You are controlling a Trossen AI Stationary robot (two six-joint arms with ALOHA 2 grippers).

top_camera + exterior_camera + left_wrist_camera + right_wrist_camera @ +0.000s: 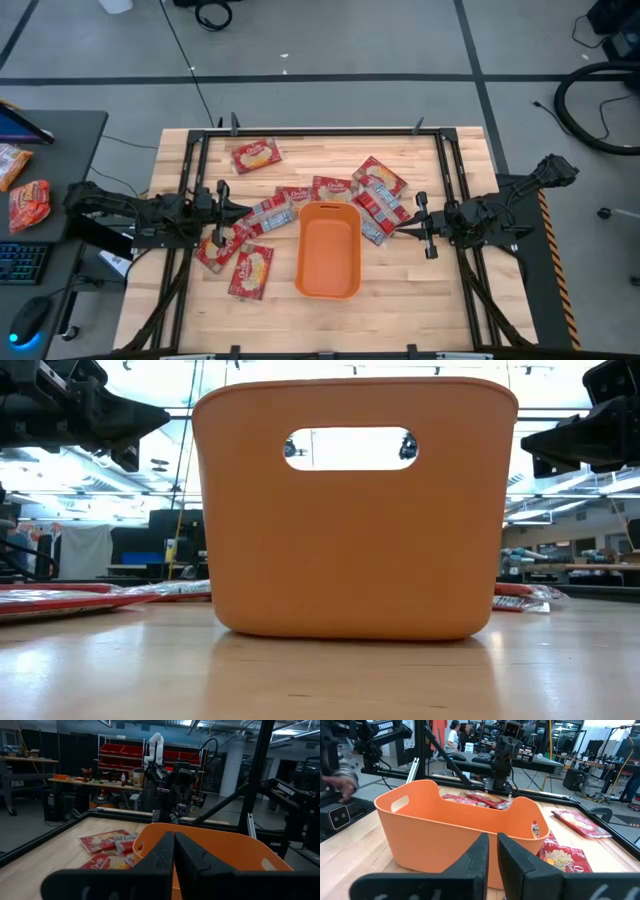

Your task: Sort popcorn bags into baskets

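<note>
Sitting empty, orange basket (328,255) upright

In the low view the basket (355,510) fills the middle of the frame and hides most of the desk (320,680) behind it; only thin slivers of bags (90,598) show at lower left and right. My arms are cut off at that frame's upper corners, fingers in view.

Bright overhead ceiling light, backlit glare behind the basket (355,510), dim left-wrist view.
</note>
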